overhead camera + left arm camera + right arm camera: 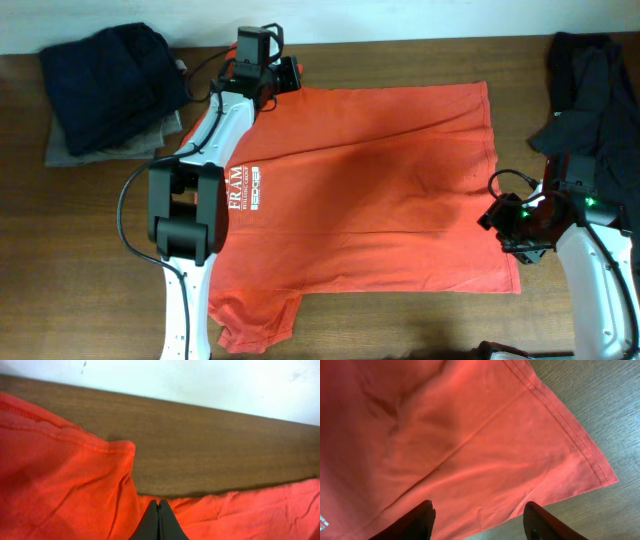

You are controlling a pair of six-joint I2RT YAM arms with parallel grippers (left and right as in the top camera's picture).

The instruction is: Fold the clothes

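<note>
The clothes in play are a red-orange T-shirt [370,190] spread flat on the wooden table, its white lettering [245,188] toward the left. My left gripper [275,80] is at the shirt's far left edge. In the left wrist view its fingers [159,510] are pressed together above the red cloth [60,475] just inside that edge, and wrinkles run through the cloth. My right gripper [510,225] hovers open over the shirt's near right hem. The right wrist view shows it [480,515] wide apart above the cloth [470,435], beside the hem corner [607,477].
A pile of dark navy clothes [115,75] lies on a grey cloth [70,150] at the back left. Another dark garment [595,80] lies at the back right. Bare table [400,325] shows along the near edge, and a white wall [200,380] borders the far edge.
</note>
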